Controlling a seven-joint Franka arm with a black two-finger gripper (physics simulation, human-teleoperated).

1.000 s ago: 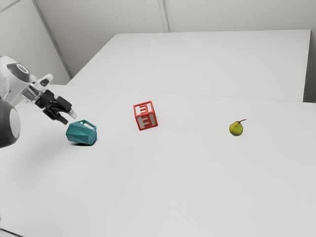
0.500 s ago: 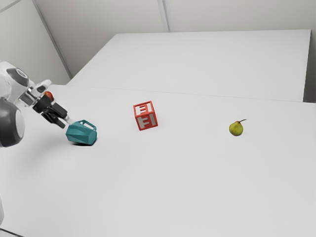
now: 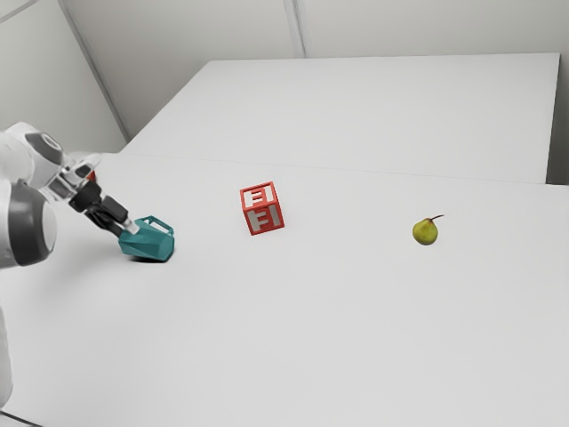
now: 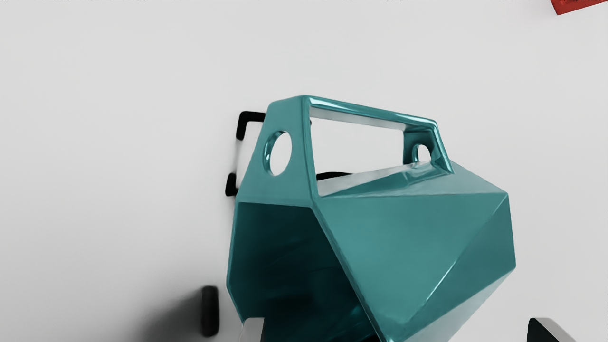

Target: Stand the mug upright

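Observation:
The teal faceted mug [image 3: 153, 244] lies on its side on the white table in the exterior view, its handle on the upper side. My gripper [image 3: 126, 229] is low at the mug's end nearer the arm, its tips overlapping the mug there. In the wrist view the mug [image 4: 408, 237] shows its dark open mouth and its angular handle. The gripper [image 4: 399, 330] is open around part of the mug: one fingertip [image 4: 252, 331] overlaps the mouth's edge, and the other stands apart from the body on the far side.
A red and white letter block [image 3: 262, 209] sits on the table [image 3: 338, 329], toward the exterior view's right from the mug. Farther that way is a green pear [image 3: 425, 232]. Something red [image 3: 91, 176] is partly hidden behind the arm.
My hand has come down and toward the exterior view's right, from above and beside the mug to its near end. The mug, block and pear have stayed put.

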